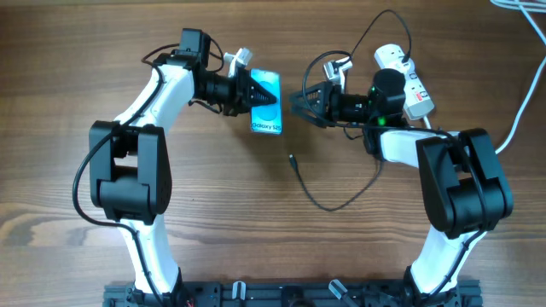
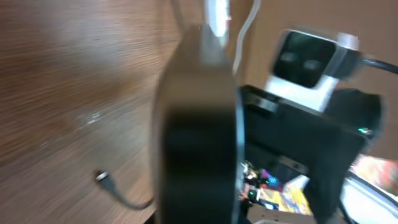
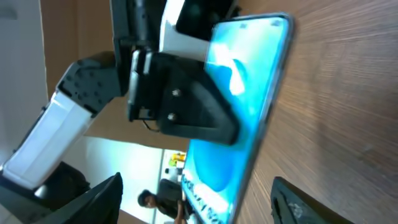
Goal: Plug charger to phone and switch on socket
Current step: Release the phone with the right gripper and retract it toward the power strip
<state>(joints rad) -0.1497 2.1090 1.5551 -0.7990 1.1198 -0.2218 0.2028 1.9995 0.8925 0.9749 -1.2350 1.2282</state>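
My left gripper (image 1: 258,95) is shut on the phone (image 1: 267,104) and holds it tilted above the table, teal screen showing. The right wrist view shows that screen (image 3: 249,106) close up, with a black left finger across it. My right gripper (image 1: 300,102) is open and empty, just right of the phone and facing it; its two fingers (image 3: 198,183) frame the phone's lower end. The charger cable's plug tip (image 1: 292,158) lies loose on the table below both grippers and also shows in the left wrist view (image 2: 101,177). The white socket (image 1: 405,78) lies behind the right arm.
The black cable loops over the wood (image 1: 337,203) and up round the right wrist. A thick white cord (image 1: 522,111) runs off the right edge. The phone is a blurred dark edge in the left wrist view (image 2: 199,124).
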